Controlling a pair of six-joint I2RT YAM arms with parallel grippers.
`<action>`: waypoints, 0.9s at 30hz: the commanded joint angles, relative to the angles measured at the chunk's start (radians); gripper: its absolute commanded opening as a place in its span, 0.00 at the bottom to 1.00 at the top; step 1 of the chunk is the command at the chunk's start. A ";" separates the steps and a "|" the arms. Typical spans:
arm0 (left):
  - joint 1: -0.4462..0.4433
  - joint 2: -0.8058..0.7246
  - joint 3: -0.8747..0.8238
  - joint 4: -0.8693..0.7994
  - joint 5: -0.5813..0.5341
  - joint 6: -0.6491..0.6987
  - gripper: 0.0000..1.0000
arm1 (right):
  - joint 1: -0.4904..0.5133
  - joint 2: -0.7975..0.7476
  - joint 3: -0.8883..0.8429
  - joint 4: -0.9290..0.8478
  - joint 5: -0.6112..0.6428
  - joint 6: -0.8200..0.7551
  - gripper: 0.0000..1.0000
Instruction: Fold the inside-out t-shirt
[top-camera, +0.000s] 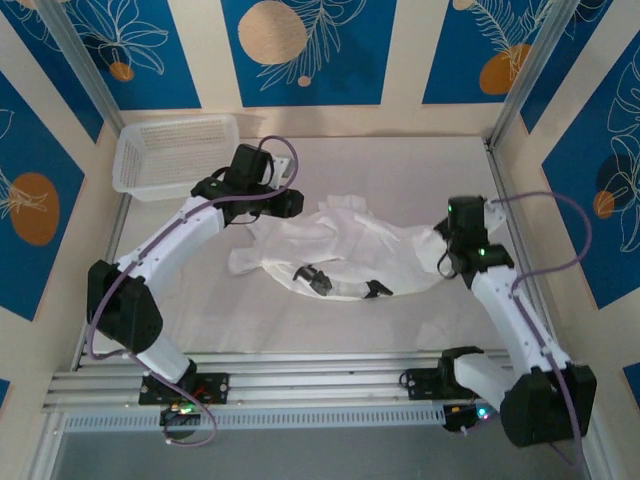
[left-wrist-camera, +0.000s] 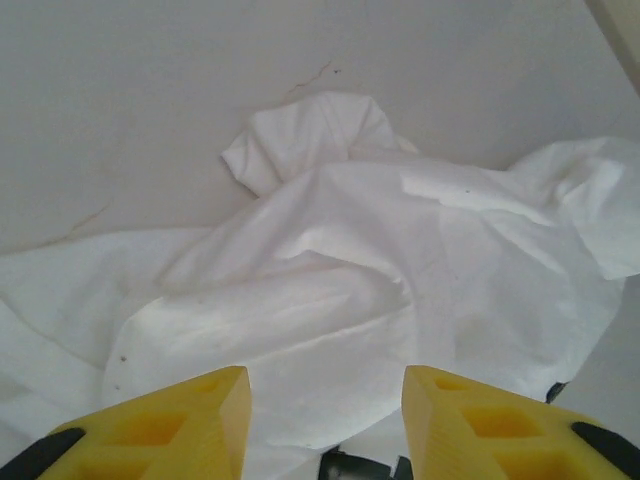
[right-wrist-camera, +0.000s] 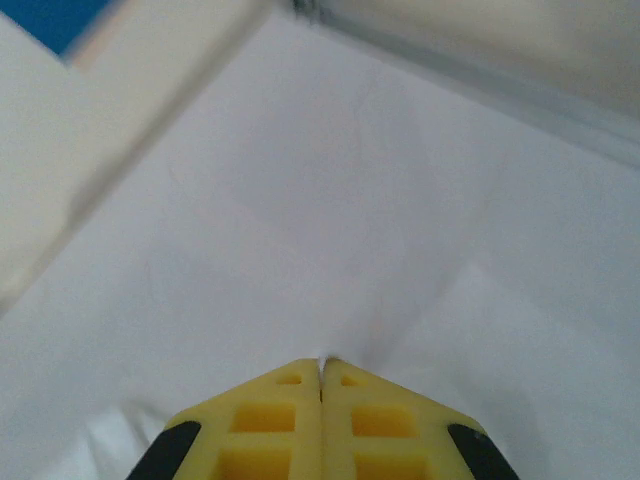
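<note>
At the t-shirt's right end, the right tool (right-wrist-camera: 320, 372) is closed tight. No cloth tents up to its tips, so it reads as holding nothing. The left tool (left-wrist-camera: 325, 420) is partly open and holds nothing, with bunched cloth straight ahead and below it.

The t-shirt (top-camera: 345, 248) lies crumpled mid-worktop (top-camera: 400, 165), long axis left-right, spanning between the two arms. The left arm is nearer the left end, so my guess is it drops and grabs there.

The overhead view gives the layout, with the basket (top-camera: 125, 165) well apart in the far-left corner. The wrist views give the finger gaps, which are too small to read from above.
</note>
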 joint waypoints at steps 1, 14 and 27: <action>0.024 0.038 0.035 -0.087 0.031 0.001 0.48 | -0.017 -0.186 -0.117 0.112 -0.241 -0.065 0.00; 0.037 0.456 0.243 -0.232 -0.349 0.019 0.55 | -0.030 -0.056 0.003 -0.027 -0.609 -0.129 0.00; 0.082 0.286 -0.065 -0.038 -0.082 -0.082 0.48 | -0.017 -0.017 -0.005 -0.003 -0.628 -0.110 0.00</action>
